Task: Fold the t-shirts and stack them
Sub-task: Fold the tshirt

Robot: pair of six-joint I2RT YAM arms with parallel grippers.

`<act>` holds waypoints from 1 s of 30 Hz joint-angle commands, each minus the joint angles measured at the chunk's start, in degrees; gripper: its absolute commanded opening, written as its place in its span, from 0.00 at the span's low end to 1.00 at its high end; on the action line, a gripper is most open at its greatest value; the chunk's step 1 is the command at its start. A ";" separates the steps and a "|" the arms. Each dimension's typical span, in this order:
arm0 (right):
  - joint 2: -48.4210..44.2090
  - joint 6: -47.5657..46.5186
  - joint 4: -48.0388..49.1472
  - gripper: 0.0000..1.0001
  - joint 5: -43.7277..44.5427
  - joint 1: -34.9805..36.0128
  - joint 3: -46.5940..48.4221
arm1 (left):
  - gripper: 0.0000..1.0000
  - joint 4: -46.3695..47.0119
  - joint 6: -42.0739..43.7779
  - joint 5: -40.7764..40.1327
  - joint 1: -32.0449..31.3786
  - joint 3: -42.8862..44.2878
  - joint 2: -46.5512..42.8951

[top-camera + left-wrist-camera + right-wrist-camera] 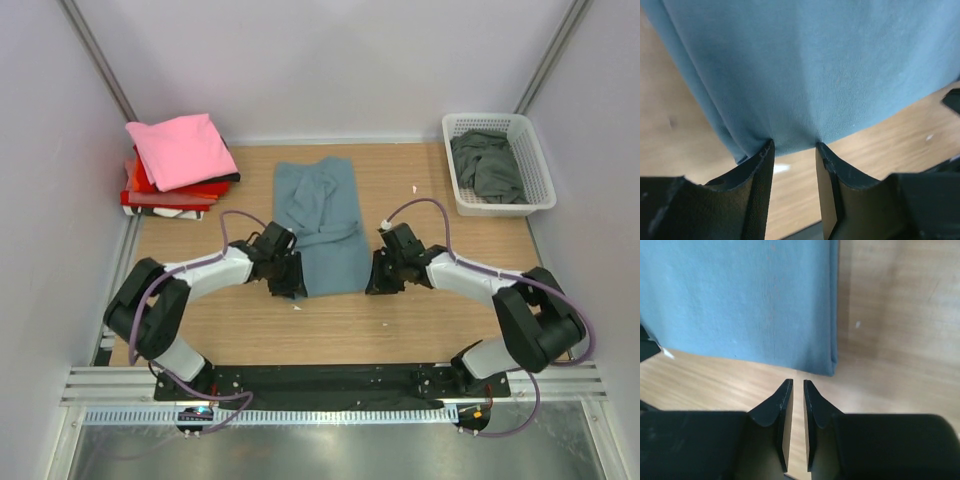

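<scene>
Left jaws touch the slate-blue t-shirt (805, 70) hem — right jaws just short.

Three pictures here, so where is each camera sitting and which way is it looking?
Top external: above and behind the arms, looking down at the table; both arms show.
Left wrist: on the left arm, facing the blue shirt; left gripper fingertips touch its hem.
Right wrist: on the right arm; right gripper nearly closed, short of the shirt's corner.
All three views share the blue shirt.
</scene>
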 commanded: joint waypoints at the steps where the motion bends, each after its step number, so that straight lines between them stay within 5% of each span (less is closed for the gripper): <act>1: -6.53 1.72 -5.05 0.21 3.53 1.85 -0.56 | 0.40 -7.01 -2.18 -2.58 -2.69 -5.32 -6.97; 3: -9.69 1.37 -7.44 0.24 5.54 2.56 0.84 | 0.41 -11.92 -2.10 -5.20 -2.69 -4.80 -11.70; 6: -11.99 -0.03 -11.84 0.42 6.78 3.17 5.93 | 0.44 -22.19 -0.53 -9.25 -2.69 0.63 -15.06; 7: -12.08 -0.38 -13.68 0.51 7.31 3.70 7.68 | 0.45 -24.92 0.18 -11.09 -2.69 5.09 -16.55; 10: -10.24 -1.53 -14.31 0.59 7.84 5.28 14.72 | 0.47 -35.21 4.57 -16.63 -2.69 15.10 -18.06; 16: 3.44 -3.28 -13.69 0.52 8.62 9.32 25.70 | 0.51 -48.40 11.95 -34.80 -2.69 24.38 -21.39; 21: 15.15 -5.22 -17.02 0.48 14.16 13.62 35.72 | 0.54 -46.49 12.14 -41.96 -2.52 18.24 -28.77; 30: 30.97 -7.86 -26.78 0.45 21.01 15.74 50.49 | 0.75 -42.79 6.95 -48.20 -2.61 10.77 -42.57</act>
